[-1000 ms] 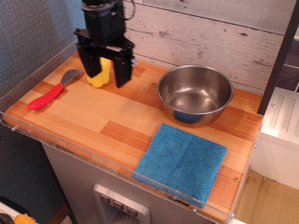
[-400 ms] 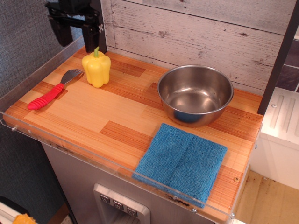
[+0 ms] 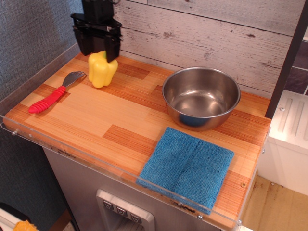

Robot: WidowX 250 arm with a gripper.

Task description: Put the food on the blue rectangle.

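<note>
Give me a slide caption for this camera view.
Gripper over yellow pepper; blue cloth lies beside steel bowl.

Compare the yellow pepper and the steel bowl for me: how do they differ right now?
The yellow bell pepper is glossy plastic; the steel bowl is bare reflective metal. The pepper is clearly smaller than the bowl. The pepper sits at the counter's back left with the gripper right at its top, while the bowl stands alone further right, near the blue cloth. Both rest on the wooden counter.
</note>
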